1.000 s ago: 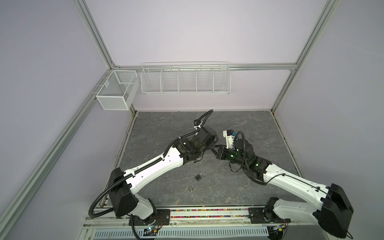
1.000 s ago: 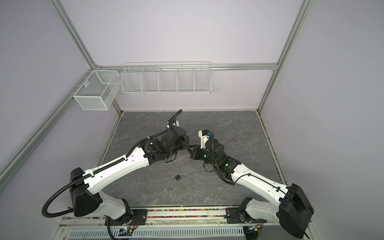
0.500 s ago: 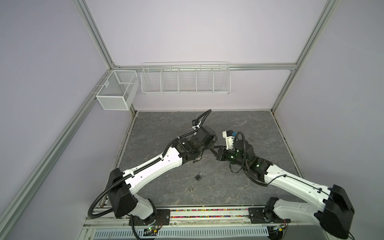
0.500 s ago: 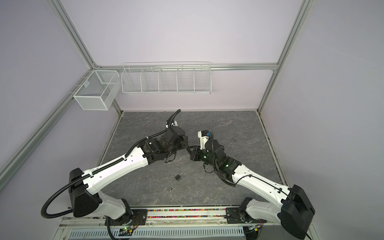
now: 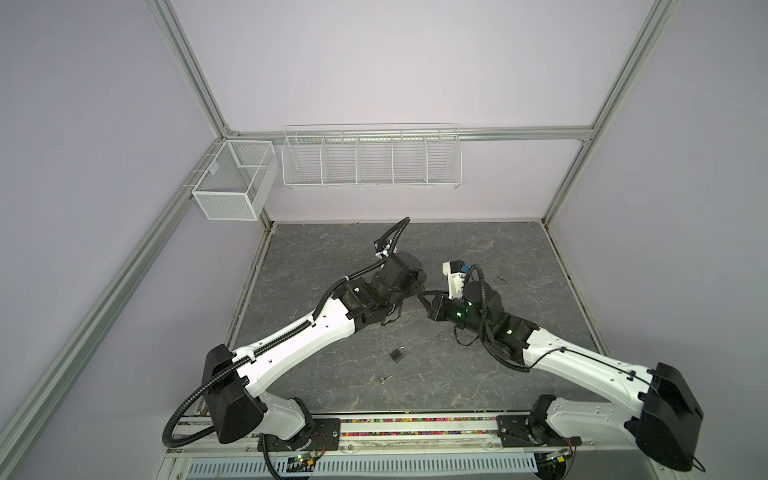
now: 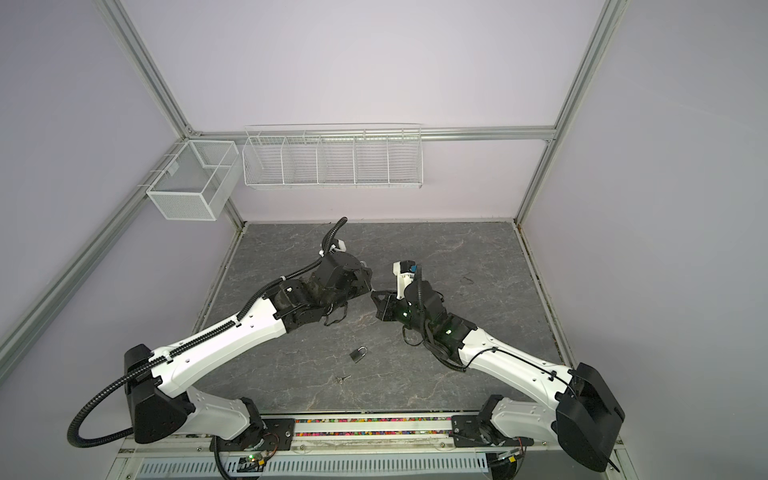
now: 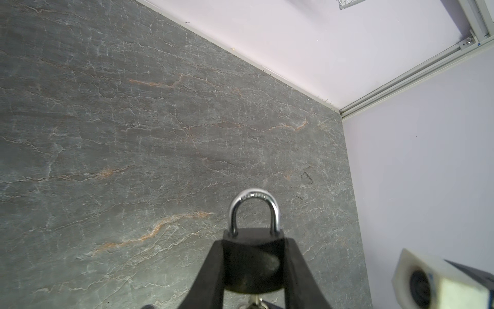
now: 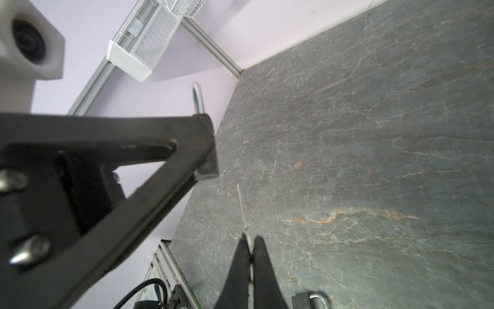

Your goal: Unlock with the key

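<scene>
The left end effector [image 7: 254, 242] clamps a black padlock [image 7: 251, 267] by its sides, with both legs of the silver shackle [image 7: 254, 199] seated in the body. The grey veined counter [image 7: 133, 133] lies beyond the padlock. A white camera [image 7: 438, 283] sits near the padlock, off to one side.

The bench [image 7: 133, 133] looks like grey stone, matt and a little rough, with thin white and orange veins. The padlock [image 7: 251, 263] has a dark matt body with dull worn patches, and its shackle [image 7: 254, 195] is glossy polished metal. The left fingers [image 7: 211, 273] seem to be black matt plastic. The key [image 8: 242, 206] is thin pale metal. At the upper left in a top view, the basket [image 5: 232, 183] is white metal mesh.
</scene>
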